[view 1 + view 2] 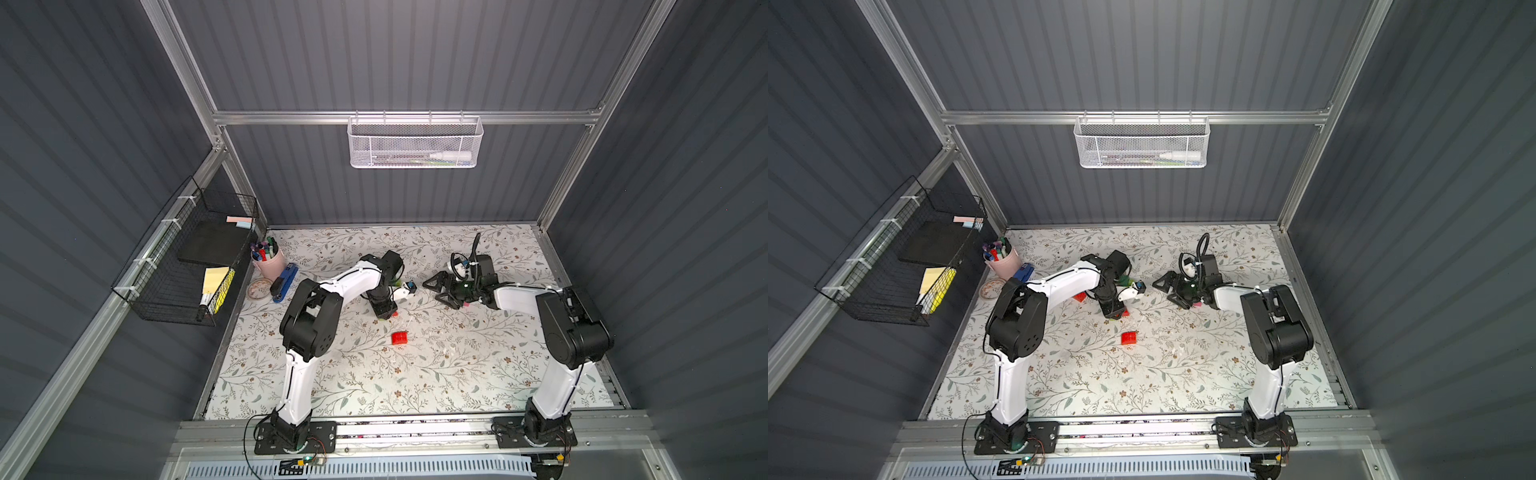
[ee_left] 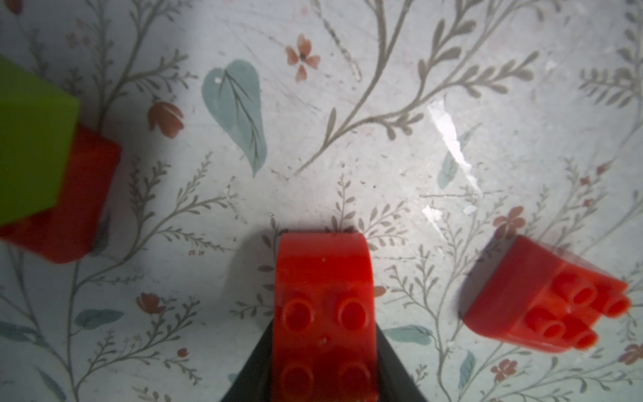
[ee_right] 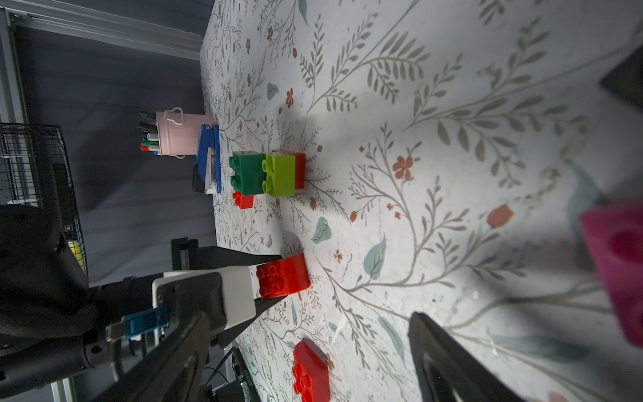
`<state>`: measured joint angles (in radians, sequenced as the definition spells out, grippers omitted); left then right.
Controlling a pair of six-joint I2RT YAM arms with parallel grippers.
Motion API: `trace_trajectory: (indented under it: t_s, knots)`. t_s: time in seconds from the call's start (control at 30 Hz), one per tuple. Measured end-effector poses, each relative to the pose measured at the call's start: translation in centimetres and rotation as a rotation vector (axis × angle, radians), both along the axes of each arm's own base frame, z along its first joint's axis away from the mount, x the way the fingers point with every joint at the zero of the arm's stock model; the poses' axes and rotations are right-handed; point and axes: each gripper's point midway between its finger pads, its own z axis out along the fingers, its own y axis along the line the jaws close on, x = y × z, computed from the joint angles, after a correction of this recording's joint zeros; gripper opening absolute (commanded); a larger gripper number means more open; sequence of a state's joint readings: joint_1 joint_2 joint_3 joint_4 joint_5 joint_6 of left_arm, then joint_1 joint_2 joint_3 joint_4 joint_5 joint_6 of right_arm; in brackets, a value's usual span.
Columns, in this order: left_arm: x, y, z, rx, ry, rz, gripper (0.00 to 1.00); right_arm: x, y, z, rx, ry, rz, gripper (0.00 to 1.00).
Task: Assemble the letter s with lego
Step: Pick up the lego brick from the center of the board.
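Note:
My left gripper (image 2: 325,327) points down at the table's middle (image 1: 385,313) and is shut on a red lego brick (image 2: 323,278), studs towards the camera; the right wrist view shows its fingers on both sides of that brick (image 3: 282,276). A second red brick (image 1: 400,338) lies tipped on its side just in front (image 2: 542,302). Behind stands a stack of dark green (image 3: 248,172), lime green (image 3: 280,175) and red bricks, with a small red brick (image 3: 242,200) beside it. My right gripper (image 1: 435,291) is open, lying sideways. A pink brick (image 3: 619,271) rests by its base, not clamped.
A pink pen cup (image 1: 269,259), a blue stapler (image 1: 284,282) and a tape roll (image 1: 258,289) sit at the table's back left. A black wire basket (image 1: 187,257) hangs on the left wall, a white mesh basket (image 1: 415,141) on the back wall.

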<state>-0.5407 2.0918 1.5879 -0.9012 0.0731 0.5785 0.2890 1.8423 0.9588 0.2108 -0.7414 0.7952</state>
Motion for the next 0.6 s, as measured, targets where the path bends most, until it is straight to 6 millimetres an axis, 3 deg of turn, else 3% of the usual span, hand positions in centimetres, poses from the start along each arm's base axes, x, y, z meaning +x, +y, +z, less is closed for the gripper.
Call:
trace_trajectory:
  t_s: [0.1, 0.47, 0.6]
  knots:
    - [-0.1, 0.1, 0.0, 0.007, 0.002, -0.001, 0.27, -0.1, 0.0, -0.1, -0.001, 0.002, -0.001, 0.91]
    - [-0.2, -0.4, 0.4, -0.034, 0.023, -0.011, 0.23, -0.2, 0.1, 0.0, 0.011, 0.008, 0.005, 0.92]
    - [0.5, -1.1, 2.0, -0.124, -0.01, -0.039, 0.22, -0.2, 0.2, 0.2, 0.022, 0.013, 0.006, 0.92]
